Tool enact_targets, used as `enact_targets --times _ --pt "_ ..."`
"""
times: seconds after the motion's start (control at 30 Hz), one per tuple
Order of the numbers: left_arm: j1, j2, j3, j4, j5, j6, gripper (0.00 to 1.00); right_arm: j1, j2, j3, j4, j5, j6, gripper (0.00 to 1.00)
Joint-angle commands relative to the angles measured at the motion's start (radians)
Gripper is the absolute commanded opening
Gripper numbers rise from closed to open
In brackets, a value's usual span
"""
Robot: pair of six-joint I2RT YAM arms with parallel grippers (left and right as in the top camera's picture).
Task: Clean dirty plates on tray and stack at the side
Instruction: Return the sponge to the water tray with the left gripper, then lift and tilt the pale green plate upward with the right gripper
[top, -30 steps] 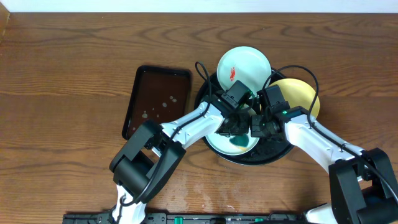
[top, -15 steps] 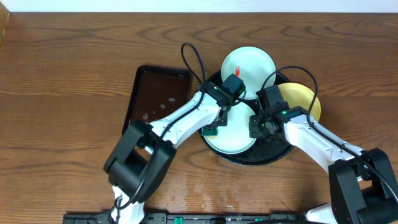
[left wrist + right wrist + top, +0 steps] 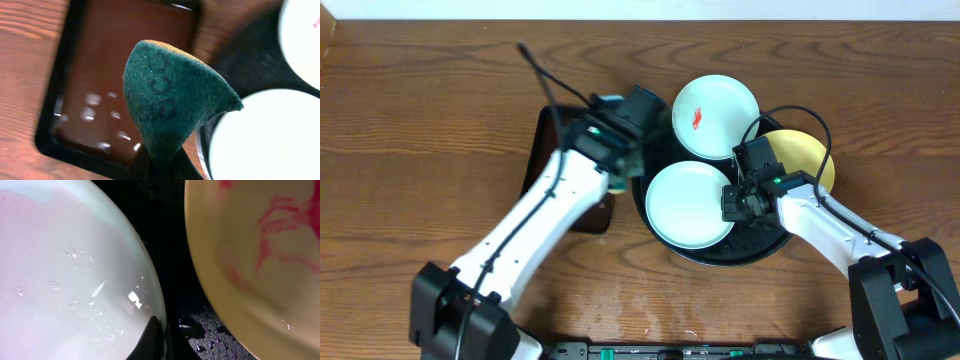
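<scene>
A black round tray (image 3: 760,245) holds three plates. A clean wet mint plate (image 3: 688,205) lies at its front left; it also shows in the right wrist view (image 3: 65,280) and the left wrist view (image 3: 265,135). A mint plate with a red smear (image 3: 715,103) lies at the back. A yellow plate (image 3: 800,155) with red smears (image 3: 260,250) lies at the right. My right gripper (image 3: 732,203) is shut on the clean mint plate's right rim (image 3: 162,335). My left gripper (image 3: 620,150) is shut on a green sponge (image 3: 172,97), above the gap between the brown tray and the black tray.
A rectangular dark brown tray (image 3: 560,150) with water drops (image 3: 115,85) lies on the wooden table left of the black tray. Bare wood lies to the left and front (image 3: 420,200).
My left gripper has lifted the sponge off the clean mint plate and swung left and back, toward the brown tray. My right gripper has stayed on the plate's rim.
</scene>
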State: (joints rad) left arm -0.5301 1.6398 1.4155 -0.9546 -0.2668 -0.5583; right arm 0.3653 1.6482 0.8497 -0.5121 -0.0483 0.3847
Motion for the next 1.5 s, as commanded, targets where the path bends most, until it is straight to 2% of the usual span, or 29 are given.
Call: enact_targets --times 0.0,0.1,0.23,0.33,0.37,0.4,0.43,0.47,0.63,0.8,1.0,1.23,1.37,1.47 --pt "0.085 0.019 -0.067 0.039 0.045 0.108 0.07 0.003 0.003 -0.009 -0.023 0.005 -0.023 0.01" --pt "0.150 0.037 -0.158 0.137 0.172 0.170 0.08 0.003 0.003 -0.009 -0.023 0.005 -0.023 0.01" --pt "0.220 0.051 -0.221 0.202 0.208 0.170 0.11 0.003 0.003 -0.009 -0.022 0.005 -0.023 0.05" --pt "0.256 0.033 -0.208 0.200 0.257 0.192 0.30 0.003 0.003 -0.009 -0.015 0.005 -0.023 0.17" --pt "0.266 0.023 -0.201 0.197 0.278 0.202 0.34 0.003 0.003 -0.009 -0.013 0.005 -0.023 0.17" --pt "0.272 0.010 -0.194 0.190 0.295 0.204 0.37 0.003 0.003 -0.009 -0.010 0.004 -0.023 0.17" --pt "0.278 -0.005 -0.188 0.183 0.308 0.203 0.40 0.003 0.003 -0.009 -0.007 -0.001 -0.023 0.12" --pt "0.282 -0.024 -0.184 0.175 0.317 0.203 0.42 0.003 0.003 -0.009 -0.004 -0.009 -0.024 0.01" --pt "0.283 -0.166 -0.183 0.132 0.339 0.203 0.49 0.003 -0.025 0.010 -0.024 -0.011 -0.051 0.01" --pt "0.283 -0.337 -0.183 0.064 0.338 0.203 0.58 0.003 -0.142 0.063 -0.086 0.069 -0.095 0.01" --pt "0.283 -0.492 -0.183 0.027 0.338 0.203 0.79 0.003 -0.279 0.105 -0.128 0.219 -0.130 0.01" --pt "0.283 -0.552 -0.183 0.027 0.338 0.203 0.81 0.055 -0.376 0.106 -0.079 0.412 -0.268 0.01" --pt "0.283 -0.549 -0.183 0.027 0.338 0.203 0.81 0.139 -0.404 0.106 -0.051 0.621 -0.303 0.01" --pt "0.283 -0.549 -0.183 0.027 0.338 0.203 0.81 0.228 -0.405 0.106 -0.010 0.739 -0.386 0.01"
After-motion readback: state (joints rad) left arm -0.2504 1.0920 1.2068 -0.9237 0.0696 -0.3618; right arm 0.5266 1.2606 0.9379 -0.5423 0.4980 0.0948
